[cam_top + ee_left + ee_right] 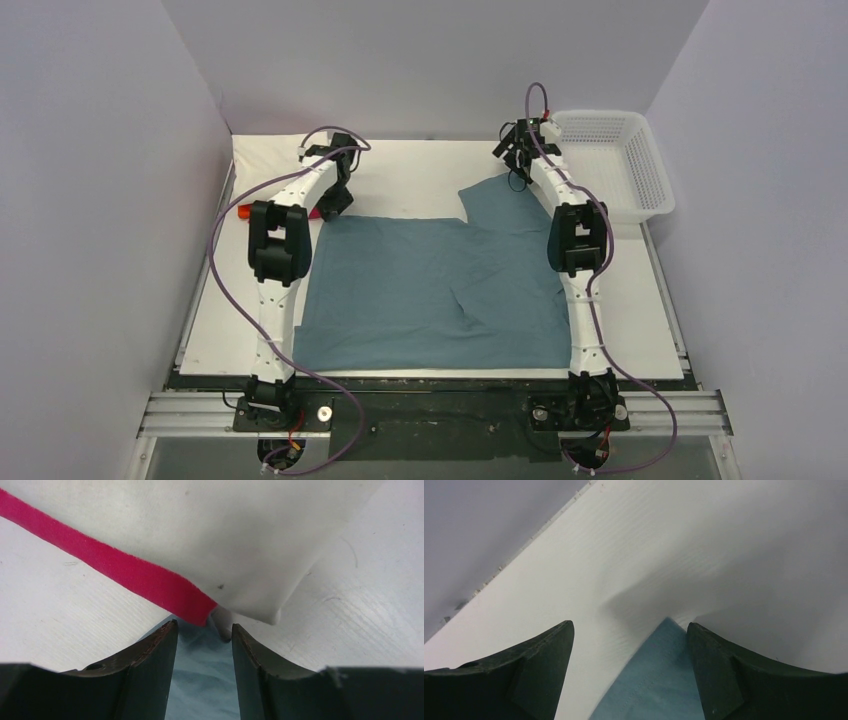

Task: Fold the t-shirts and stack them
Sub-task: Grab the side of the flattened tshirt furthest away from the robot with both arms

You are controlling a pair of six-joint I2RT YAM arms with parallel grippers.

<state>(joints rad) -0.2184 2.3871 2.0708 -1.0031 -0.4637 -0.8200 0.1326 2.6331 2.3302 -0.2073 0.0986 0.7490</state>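
The teal t-shirt [430,290] lies spread flat across the middle of the tabletop [420,165]. My left end effector [202,627] sits at its far left corner, unclenched, its fingers narrowly apart with teal cloth between them, just beside the folded cream-white shirt [225,540] and pink shirt [125,572]. My right end effector [630,625] is released wide, straddling the far right sleeve tip near the basket [625,165].

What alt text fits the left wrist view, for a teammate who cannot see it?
The left claw, its dark fingers slightly apart, sits over the teal t-shirt, whose cloth shows between them. Just ahead lies a folded cream-white t-shirt, with the edge of a pink-magenta t-shirt running along its side, on the white table.
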